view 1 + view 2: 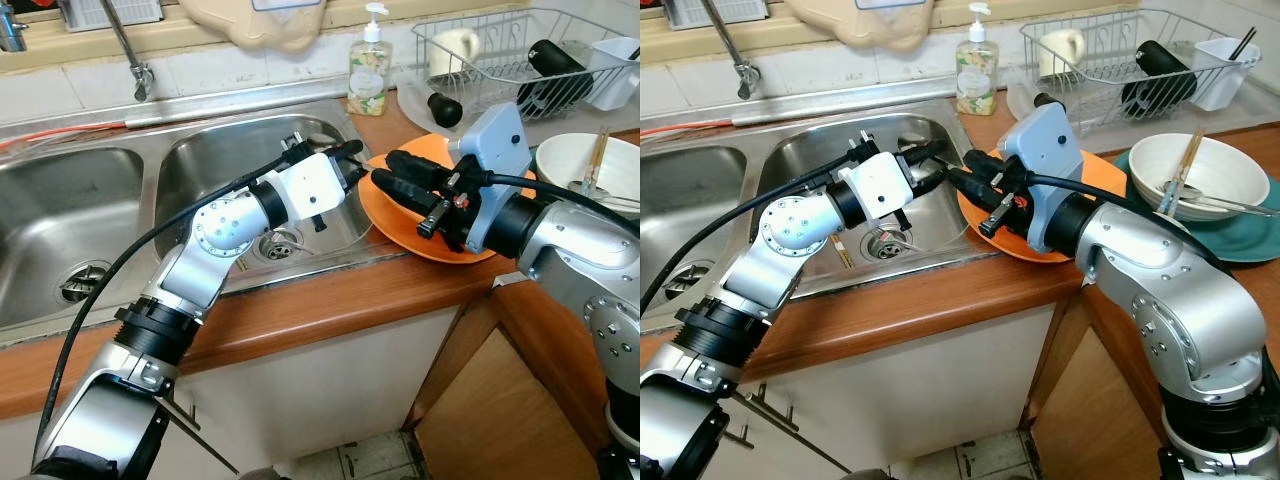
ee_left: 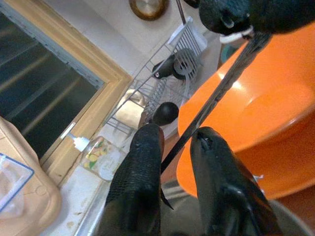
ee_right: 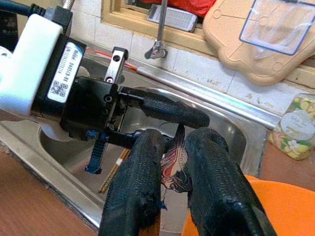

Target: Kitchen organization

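The metal utensil, thin and dark, sits pinched between my left gripper (image 2: 170, 162) and my right gripper (image 3: 172, 162), above the orange plates (image 1: 400, 215) beside the sink (image 1: 200, 165). A handover, I judge; next, one gripper must let go.

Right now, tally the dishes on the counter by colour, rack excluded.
Orange plates: 2
White bowl: 1
Teal plate: 1
Total: 4
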Robot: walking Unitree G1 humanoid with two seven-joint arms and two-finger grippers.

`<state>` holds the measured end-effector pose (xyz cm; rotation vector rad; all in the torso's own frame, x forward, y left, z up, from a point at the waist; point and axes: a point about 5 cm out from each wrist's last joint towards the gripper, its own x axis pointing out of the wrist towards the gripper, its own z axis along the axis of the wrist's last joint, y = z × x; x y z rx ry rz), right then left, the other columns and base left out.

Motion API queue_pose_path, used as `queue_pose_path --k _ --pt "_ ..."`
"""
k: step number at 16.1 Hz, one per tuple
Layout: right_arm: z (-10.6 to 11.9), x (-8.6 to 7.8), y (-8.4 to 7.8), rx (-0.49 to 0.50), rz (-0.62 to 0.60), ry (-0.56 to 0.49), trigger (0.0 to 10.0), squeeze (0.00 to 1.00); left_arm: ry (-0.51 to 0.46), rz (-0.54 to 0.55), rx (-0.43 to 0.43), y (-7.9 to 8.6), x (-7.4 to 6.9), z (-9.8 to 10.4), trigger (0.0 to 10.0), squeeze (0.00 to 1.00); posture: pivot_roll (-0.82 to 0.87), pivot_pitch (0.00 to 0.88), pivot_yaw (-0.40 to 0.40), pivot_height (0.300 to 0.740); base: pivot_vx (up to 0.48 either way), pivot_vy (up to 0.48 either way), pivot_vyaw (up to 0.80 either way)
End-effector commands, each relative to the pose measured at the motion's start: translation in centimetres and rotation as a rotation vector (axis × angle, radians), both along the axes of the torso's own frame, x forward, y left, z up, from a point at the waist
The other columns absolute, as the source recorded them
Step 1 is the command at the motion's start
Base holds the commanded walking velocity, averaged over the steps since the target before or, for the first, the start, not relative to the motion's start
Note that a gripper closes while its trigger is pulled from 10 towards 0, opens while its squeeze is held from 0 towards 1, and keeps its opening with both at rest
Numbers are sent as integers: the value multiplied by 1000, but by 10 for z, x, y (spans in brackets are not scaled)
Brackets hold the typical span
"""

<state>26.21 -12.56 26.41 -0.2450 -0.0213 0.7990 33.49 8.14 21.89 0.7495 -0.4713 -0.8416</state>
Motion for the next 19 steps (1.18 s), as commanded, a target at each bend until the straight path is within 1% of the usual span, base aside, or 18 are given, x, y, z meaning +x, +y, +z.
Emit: queue_pose_path --k 1,4,7,9,10,11,12,13,15,16,18,19 --pt "4 0 3 4 19 -26 0 0 -32 -5 55 0 2 0 0 0 -69 0 80 740 0 0 0" --pt "4 0 4 1 19 -28 0 0 -84 -27 152 1 2 -3 0 0 -67 0 79 740 0 0 0" --pt "3 0 4 0 19 -27 0 0 -110 -39 207 2 3 -6 0 0 -65 0 78 740 0 0 0" --pt "3 0 4 0 18 -27 0 0 -122 -34 214 4 4 -6 0 0 -67 0 82 740 0 0 0" --pt "3 0 5 2 18 -30 5137 0 -131 -20 216 5 6 -5 0 0 -67 0 82 740 0 0 0" --pt "3 1 5 -1 14 -37 10000 0 -139 8 216 9 9 -4 0 0 -67 0 82 740 0 0 0" --pt "4 1 5 4 10 -36 10000 561 -145 31 211 12 11 -3 0 0 -68 0 83 740 0 0 0" --pt "4 2 5 25 4 -34 10000 1000 -147 42 212 14 12 -2 0 0 -68 0 83 740 0 0 0" --pt "5 4 4 55 -2 -19 10000 1000 -145 63 218 19 14 -3 0 0 -65 0 82 740 0 0 0" --pt "5 5 3 42 -3 -34 10000 1000 -139 85 225 23 16 -4 0 0 -65 0 83 740 0 0 0" --pt "2 5 1 29 -31 -35 10000 1000 -100 166 265 38 24 -10 0 0 -66 0 84 740 0 0 0" --pt "1 5 1 20 -39 -33 10000 1000 -85 188 280 42 26 -12 0 0 -67 0 87 740 0 0 0"
